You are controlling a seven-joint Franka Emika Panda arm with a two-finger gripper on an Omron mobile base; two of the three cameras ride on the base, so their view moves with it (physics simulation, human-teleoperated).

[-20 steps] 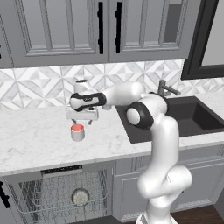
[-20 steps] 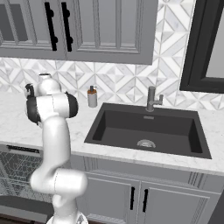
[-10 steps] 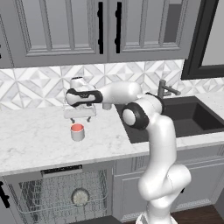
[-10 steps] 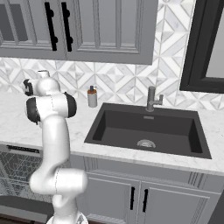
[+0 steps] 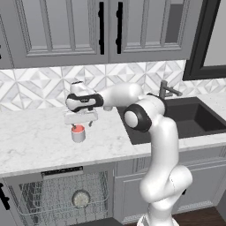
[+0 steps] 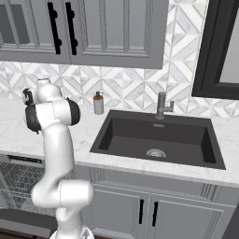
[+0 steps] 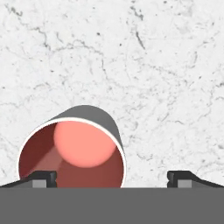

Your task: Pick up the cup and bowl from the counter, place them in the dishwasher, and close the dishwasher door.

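Gripper (image 5: pixel 80 124) hangs just above cup (image 5: pixel 78 133) on bench (image 5: pixel 35 141), jaws released, cup off-centre. Re-centre sideways, then descend astride rim.

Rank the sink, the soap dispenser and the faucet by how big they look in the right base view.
1. Sink, by far the largest.
2. Faucet.
3. Soap dispenser, a little smaller than the faucet; they look close in height, so the order of those two is unsure.
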